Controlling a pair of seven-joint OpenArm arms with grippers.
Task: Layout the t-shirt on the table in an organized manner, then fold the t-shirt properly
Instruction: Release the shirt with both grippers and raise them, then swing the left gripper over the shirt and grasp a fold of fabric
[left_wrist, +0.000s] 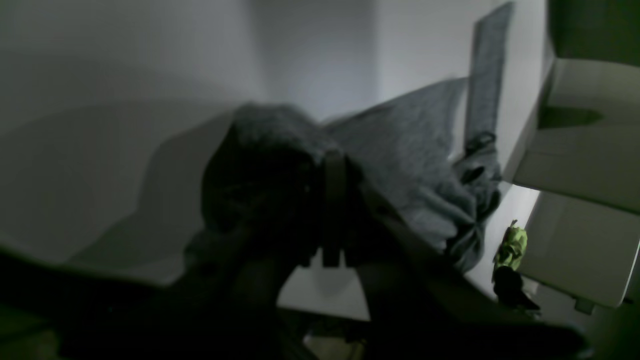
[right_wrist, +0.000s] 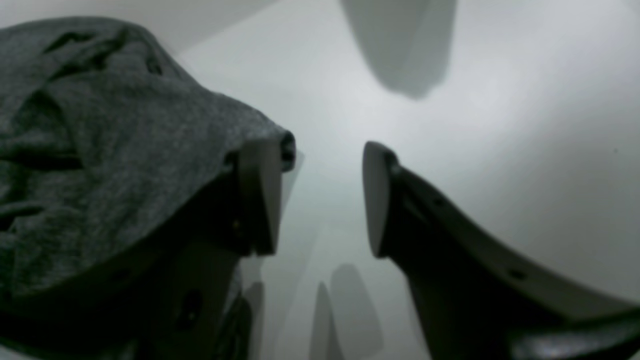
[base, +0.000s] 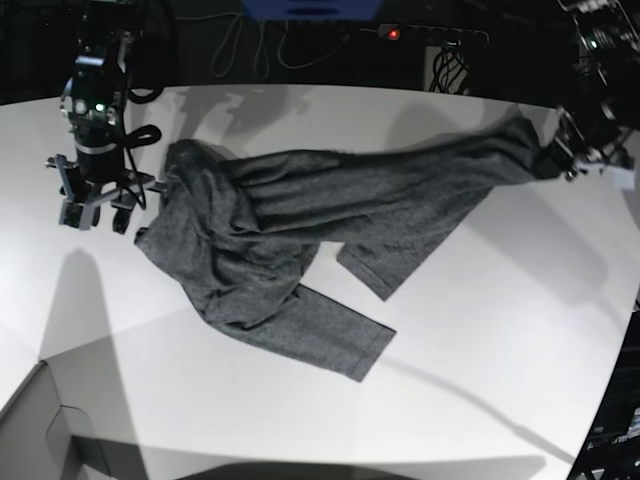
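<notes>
T-shirt (base: 300, 215): soft heathered knit cloth, matt; table (base: 480, 330): smooth, faintly glossy white.

Dim room, dark at the back, one bright lit work surface.

Behind the far edge the background is nearly black, with looped cables (base: 245, 40) hanging, a small red indicator light (base: 393, 33) and a blue panel (base: 310, 8) at the top. A grey box corner (base: 45, 430) sits at the near left. Long soft shadows fall across the white surface.
</notes>
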